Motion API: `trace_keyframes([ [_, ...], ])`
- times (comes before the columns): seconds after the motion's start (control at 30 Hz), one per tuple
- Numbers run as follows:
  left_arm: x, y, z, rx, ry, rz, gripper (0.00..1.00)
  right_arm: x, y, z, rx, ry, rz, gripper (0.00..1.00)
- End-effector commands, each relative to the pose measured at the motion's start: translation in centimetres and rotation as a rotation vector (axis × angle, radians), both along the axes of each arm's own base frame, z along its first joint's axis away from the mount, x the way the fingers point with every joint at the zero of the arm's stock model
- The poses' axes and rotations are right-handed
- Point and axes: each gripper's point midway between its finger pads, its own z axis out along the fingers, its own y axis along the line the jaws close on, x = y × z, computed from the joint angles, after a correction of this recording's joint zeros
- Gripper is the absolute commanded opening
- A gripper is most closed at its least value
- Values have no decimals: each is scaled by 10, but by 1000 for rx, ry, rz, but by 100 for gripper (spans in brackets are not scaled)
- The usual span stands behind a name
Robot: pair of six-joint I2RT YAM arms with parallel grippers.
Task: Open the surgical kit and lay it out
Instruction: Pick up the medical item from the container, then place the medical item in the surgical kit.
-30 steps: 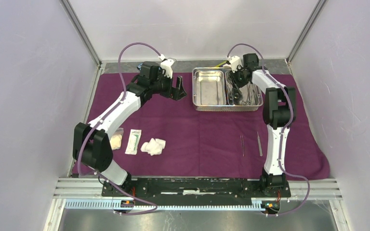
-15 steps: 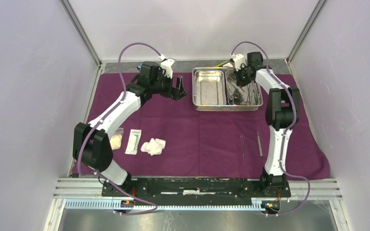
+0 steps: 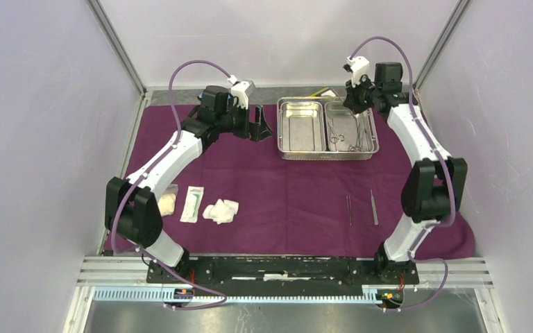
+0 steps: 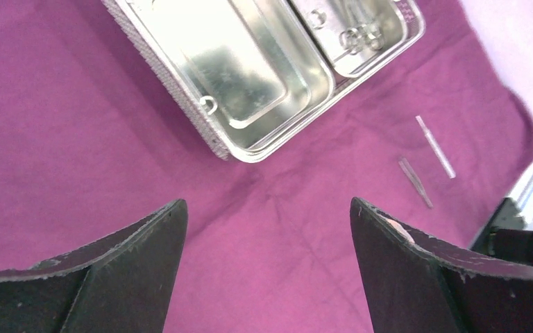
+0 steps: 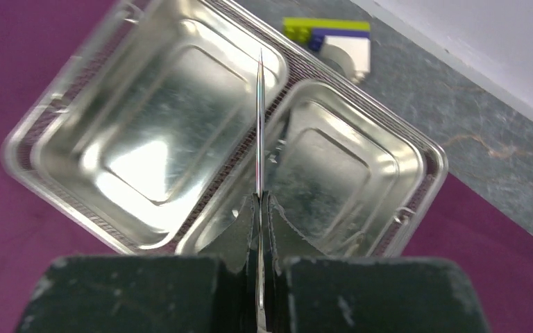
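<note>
Purple cloth (image 3: 284,187) | right claw (image 5: 259,208) pinches slim steel tool (image 5: 259,125), wrist-view only | left claw (image 4: 267,205) released

At right gripper (image 5: 259,201): closed from part-open, now pinched on slim steel instrument (image 5: 259,125). Lifted out of right compartment of tray (image 3: 298,156), up over its far right corner. On right arm (image 3: 423,142): elbow swung outward toward right edge of purple cloth (image 3: 284,201). Slight drift toward cloth's far edge at left gripper (image 4: 267,205).

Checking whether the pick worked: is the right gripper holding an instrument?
Yes, in the right wrist view the right gripper is shut on a slim steel instrument that sticks out over the steel tray.
</note>
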Motion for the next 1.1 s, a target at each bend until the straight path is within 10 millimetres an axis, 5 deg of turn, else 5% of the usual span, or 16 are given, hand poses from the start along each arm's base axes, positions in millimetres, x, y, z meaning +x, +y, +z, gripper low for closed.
trace_keyframes([
  [0.0,3,-27,51,-211,13,-12,93,-37,53,43,142,-89,132,0],
  [0.2,6,-61,72,-455,173,2,91,-86,118,49,160,-136,263,0],
  [0.4,8,-84,66,-551,290,39,91,-113,147,48,196,-130,319,0],
  [0.67,10,-101,40,-582,403,54,86,-127,154,37,194,-109,329,0],
  [1.07,6,-111,21,-585,463,58,49,-123,149,28,158,-97,279,0],
])
